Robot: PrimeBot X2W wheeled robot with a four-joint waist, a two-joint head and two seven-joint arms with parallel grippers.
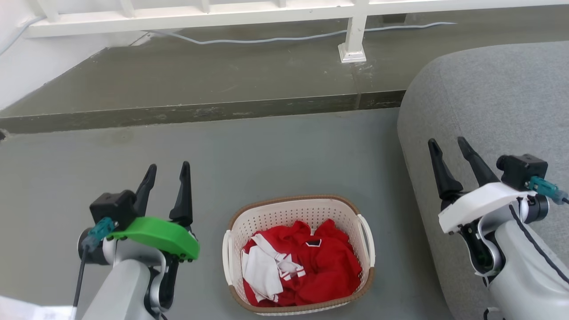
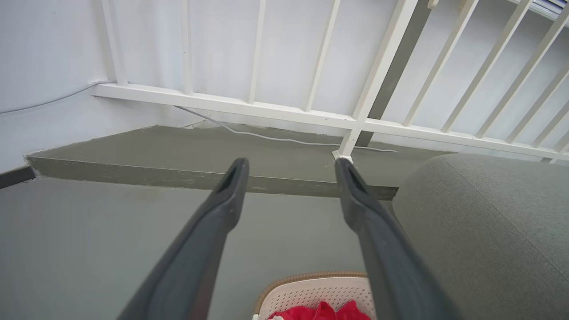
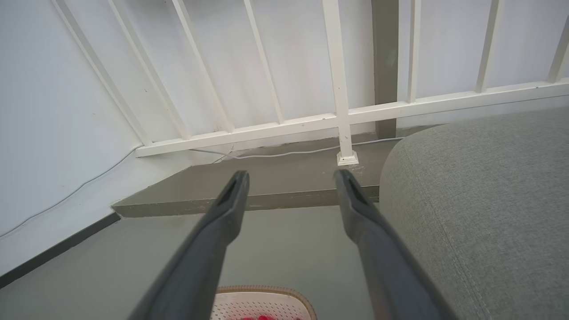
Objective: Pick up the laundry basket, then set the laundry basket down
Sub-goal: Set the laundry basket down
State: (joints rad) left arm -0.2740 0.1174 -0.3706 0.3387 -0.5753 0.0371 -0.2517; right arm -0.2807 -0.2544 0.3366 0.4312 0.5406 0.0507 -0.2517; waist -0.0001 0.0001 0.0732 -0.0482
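Both pale grey forearms (image 1: 122, 289) end in two long, tapering black fingers, the left gripper (image 1: 169, 165) capped by a bright green shell (image 1: 155, 235) and the right gripper (image 1: 447, 140) by a white shell (image 1: 484, 200), each bearing a boxy black camera block (image 1: 113, 208), a teal plug (image 1: 98, 230) and a thin black cable (image 1: 80, 275).

Grey floor (image 1: 284, 146) below me carries the laundry basket (image 1: 293, 213). Right of the basket, near but apart: grey sofa (image 1: 489, 111). Beyond the basket: raised step (image 1: 200, 80), bearing white cable (image 1: 266, 41) and railing post (image 1: 353, 44).
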